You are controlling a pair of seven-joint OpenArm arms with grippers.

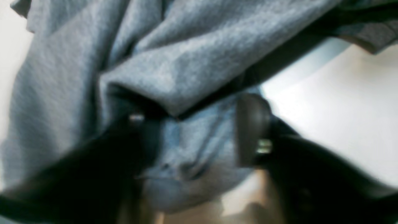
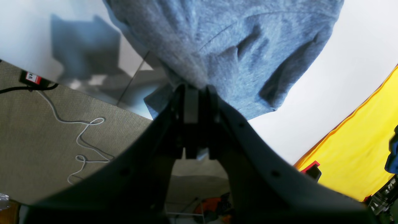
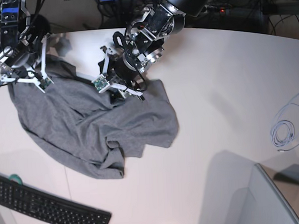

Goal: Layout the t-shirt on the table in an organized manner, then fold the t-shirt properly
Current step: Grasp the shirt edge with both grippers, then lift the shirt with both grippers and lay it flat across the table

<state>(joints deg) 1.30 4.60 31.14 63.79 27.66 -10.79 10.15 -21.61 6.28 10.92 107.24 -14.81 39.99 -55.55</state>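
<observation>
The t-shirt (image 3: pixel 90 127) lies crumpled on the table (image 3: pixel 223 88), spread in a rough grey mass with its upper edge drawn up toward both arms. The right gripper (image 2: pixel 196 88) has its jaws pressed together on a bunched edge of the cloth, which rises just past the fingertips and fans out above them in the right wrist view; in the base view this pinch sits at the shirt's far corner, with the rest of the fabric trailing away below it. The left gripper (image 1: pixel 192 130) stands over another raised fold, its two fingers (image 1: pixel 253 130) apart with grey fabric lying between them and a thick fold just beyond the tips; the blur leaves it unclear whether the cloth is actually held. A black keyboard (image 3: pixel 44 205) lies well apart from both grippers, just past the shirt's lower hem.
</observation>
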